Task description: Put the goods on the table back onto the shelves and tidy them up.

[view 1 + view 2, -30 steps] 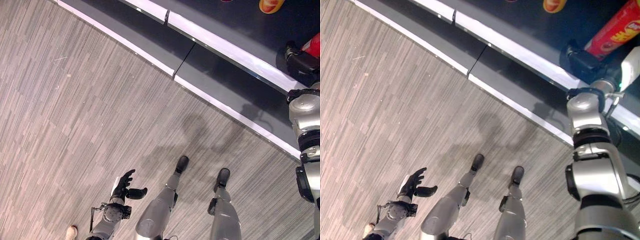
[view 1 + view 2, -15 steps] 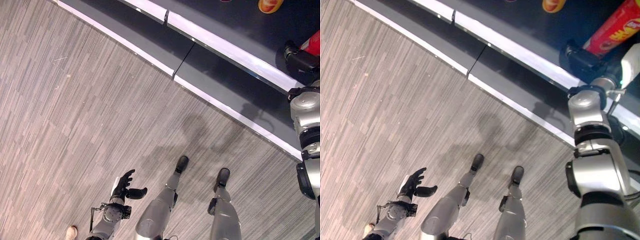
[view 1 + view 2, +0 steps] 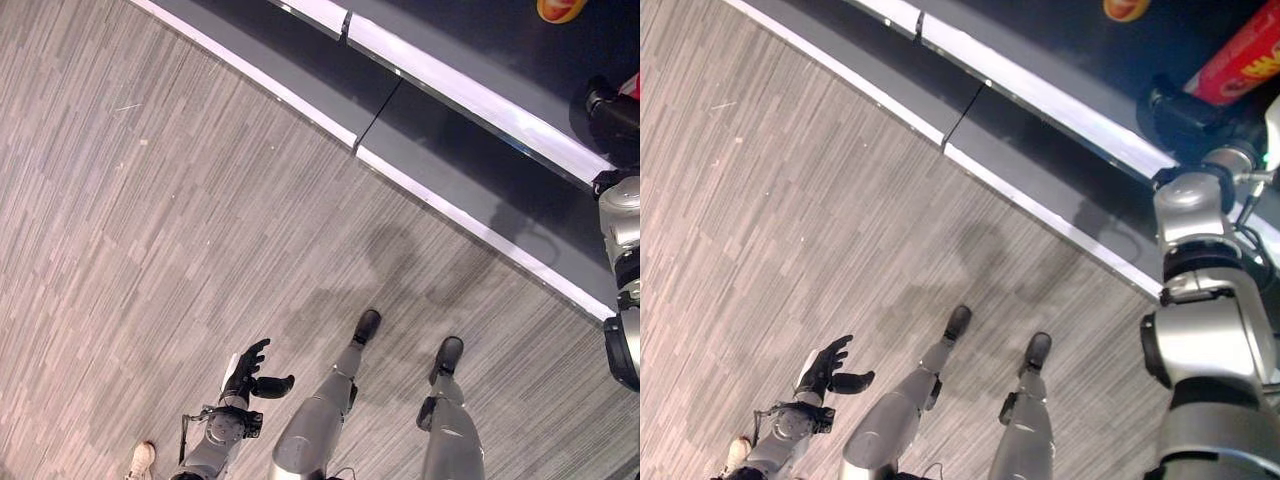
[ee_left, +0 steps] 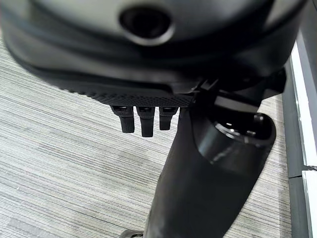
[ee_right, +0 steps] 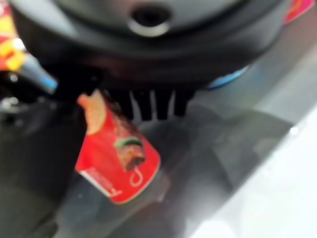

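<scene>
Your right hand point(image 3: 1185, 118) is raised to the shelf point(image 3: 1060, 100) at the right of the head views, and its fingers point(image 5: 148, 104) are open beside a red can point(image 3: 1248, 62). In the right eye view the can runs from the hand up and to the right, upright over the dark shelf board. The right wrist view shows the same can point(image 5: 116, 153) past the fingers, its round end toward the camera and its red side with a picture of crisps showing. It sits over the dark shelf surface; you cannot tell from these pictures whether it touches the board or hangs just above it.

Your left hand point(image 3: 247, 372) hangs low by your left side, above the floor point(image 3: 150, 230). Its fingers are relaxed and spread, thumb standing out to the side, and it holds nothing. The left wrist view shows the fingers point(image 4: 142, 120) straight, with grey floor beyond them.

Further out, the shelf runs slantwise across the top of the head views: a white front edge point(image 3: 470, 95) on the upper level, a dark board below it, and a second white strip point(image 3: 470, 225) where the base meets the floor. A seam splits the shelf into two sections near the middle. On the upper board, well apart from the can, an orange pack point(image 3: 1127, 9) shows at the top edge.

A person's pale shoe point(image 3: 141, 459) stands on the floor at the bottom left, just beside your left arm.
</scene>
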Robot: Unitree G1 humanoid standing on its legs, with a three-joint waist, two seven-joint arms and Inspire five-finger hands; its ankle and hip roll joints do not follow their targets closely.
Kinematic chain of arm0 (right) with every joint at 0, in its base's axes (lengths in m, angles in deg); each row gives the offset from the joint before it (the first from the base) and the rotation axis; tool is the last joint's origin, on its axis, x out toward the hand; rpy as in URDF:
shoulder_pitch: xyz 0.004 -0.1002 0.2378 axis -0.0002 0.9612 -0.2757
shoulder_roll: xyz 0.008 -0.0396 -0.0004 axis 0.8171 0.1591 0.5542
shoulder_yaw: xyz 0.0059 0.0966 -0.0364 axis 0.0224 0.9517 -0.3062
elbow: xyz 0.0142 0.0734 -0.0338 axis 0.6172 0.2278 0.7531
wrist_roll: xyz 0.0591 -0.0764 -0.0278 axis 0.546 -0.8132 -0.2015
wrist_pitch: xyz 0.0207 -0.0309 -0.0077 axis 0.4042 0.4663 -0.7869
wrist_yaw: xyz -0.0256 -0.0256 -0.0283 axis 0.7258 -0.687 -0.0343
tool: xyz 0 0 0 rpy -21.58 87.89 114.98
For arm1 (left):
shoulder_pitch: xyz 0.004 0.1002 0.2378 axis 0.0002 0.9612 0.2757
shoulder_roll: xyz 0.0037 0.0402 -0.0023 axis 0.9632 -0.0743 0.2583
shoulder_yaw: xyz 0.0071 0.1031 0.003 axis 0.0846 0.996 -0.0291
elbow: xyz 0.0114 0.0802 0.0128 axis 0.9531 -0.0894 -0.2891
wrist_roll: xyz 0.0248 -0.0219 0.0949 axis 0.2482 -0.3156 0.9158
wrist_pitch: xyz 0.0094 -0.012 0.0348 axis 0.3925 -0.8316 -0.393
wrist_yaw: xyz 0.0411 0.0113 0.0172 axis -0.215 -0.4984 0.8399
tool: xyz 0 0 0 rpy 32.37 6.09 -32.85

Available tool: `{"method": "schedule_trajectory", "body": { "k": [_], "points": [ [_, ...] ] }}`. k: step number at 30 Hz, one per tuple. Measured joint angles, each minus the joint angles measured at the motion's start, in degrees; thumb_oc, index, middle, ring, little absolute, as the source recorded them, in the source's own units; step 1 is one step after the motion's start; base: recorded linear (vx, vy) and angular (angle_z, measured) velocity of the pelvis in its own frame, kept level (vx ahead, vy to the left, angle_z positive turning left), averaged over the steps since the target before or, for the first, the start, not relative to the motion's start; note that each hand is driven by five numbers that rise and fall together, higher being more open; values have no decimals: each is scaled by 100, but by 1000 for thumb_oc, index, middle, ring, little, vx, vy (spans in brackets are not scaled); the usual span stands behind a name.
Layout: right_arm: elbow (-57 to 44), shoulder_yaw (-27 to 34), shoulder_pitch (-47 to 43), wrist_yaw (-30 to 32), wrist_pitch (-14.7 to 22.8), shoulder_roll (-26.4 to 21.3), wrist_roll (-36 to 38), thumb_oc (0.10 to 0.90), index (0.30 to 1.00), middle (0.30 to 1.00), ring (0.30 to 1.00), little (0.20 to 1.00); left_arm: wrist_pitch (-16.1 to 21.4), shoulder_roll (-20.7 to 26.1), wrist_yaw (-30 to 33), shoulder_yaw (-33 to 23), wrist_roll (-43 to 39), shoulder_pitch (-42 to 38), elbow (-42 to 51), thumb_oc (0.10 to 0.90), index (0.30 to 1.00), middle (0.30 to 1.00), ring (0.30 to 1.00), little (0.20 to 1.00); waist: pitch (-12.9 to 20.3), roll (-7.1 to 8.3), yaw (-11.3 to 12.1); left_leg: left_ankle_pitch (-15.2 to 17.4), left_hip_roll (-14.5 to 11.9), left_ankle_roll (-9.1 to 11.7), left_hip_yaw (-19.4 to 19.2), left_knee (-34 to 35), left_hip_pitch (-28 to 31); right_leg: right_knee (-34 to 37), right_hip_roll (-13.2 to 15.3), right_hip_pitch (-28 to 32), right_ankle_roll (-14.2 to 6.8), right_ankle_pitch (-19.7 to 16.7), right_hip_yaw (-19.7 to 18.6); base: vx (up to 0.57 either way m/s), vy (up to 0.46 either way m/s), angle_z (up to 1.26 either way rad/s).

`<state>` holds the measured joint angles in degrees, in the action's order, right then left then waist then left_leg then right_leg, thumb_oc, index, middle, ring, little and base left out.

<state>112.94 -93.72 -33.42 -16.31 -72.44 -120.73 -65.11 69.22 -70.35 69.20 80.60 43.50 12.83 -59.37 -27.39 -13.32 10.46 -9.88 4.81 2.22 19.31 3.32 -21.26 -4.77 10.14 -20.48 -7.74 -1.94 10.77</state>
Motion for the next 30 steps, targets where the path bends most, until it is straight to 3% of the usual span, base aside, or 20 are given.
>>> {"method": "schedule_trajectory", "body": {
  "k": [11,18,25,30],
  "points": [
    [60,-16,-5,-14,-16,0,-112,800,900,900,900,900,0,0,0,4,0,-1,14,800,900,900,900,900,0,0,-9,-1,-1,-1,5,-12,7,-2,-3,15,4,-4,4,0,3,0],
    [-1023,235,1059,-7,-138,7,-449,800,900,900,900,900,-5,-4,21,-18,-1,-4,-43,800,900,900,900,900,3,79,-148,0,-4,-1,1,-7,168,7,-30,190,5,-4,8,0,0,0],
    [-2075,779,2572,-5,-248,762,-952,800,900,900,900,900,-126,-1,31,-429,5,-4,-260,800,900,900,900,900,128,624,-368,4,-94,3,-47,19,287,260,-107,385,83,-150,-5,13,6,-5],
    [-2657,1086,3460,-17,-245,1099,-1254,800,900,900,900,900,-150,0,31,-502,16,24,-444,800,900,900,900,900,167,748,-413,2,-136,8,-102,105,481,459,-150,614,113,-244,-20,6,3,-5]
  ]
}}
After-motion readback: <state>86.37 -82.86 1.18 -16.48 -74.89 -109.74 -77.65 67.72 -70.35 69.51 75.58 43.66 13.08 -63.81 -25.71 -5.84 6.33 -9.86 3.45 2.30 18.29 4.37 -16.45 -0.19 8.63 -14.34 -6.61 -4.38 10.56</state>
